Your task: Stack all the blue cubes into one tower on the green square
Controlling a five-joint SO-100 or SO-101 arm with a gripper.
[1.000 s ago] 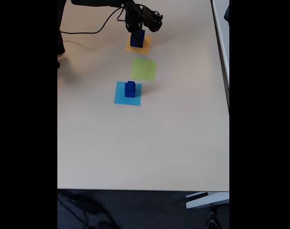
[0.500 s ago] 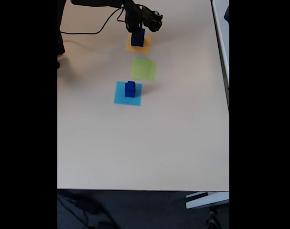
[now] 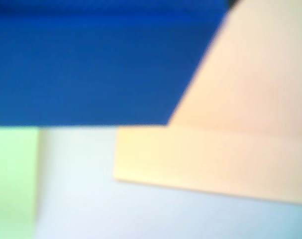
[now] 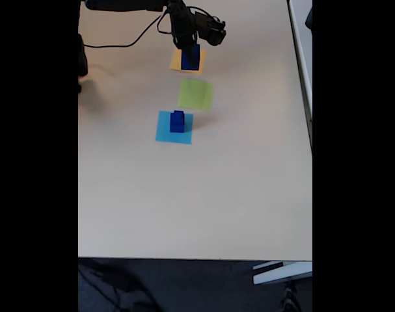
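Pale worktop (image 4: 204, 195) fills the fixed view, and at the top the end effector (image 4: 190, 53) looks closed on a big blue cube (image 4: 190, 57) over the orange square (image 4: 177, 63), a hard, light block best pinched on flat sides, above the bare green square (image 4: 196, 94).

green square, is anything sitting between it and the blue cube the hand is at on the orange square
Nothing visible. In the fixed view only bare table lies between the blue cube under the hand and the green square, which has nothing on it.
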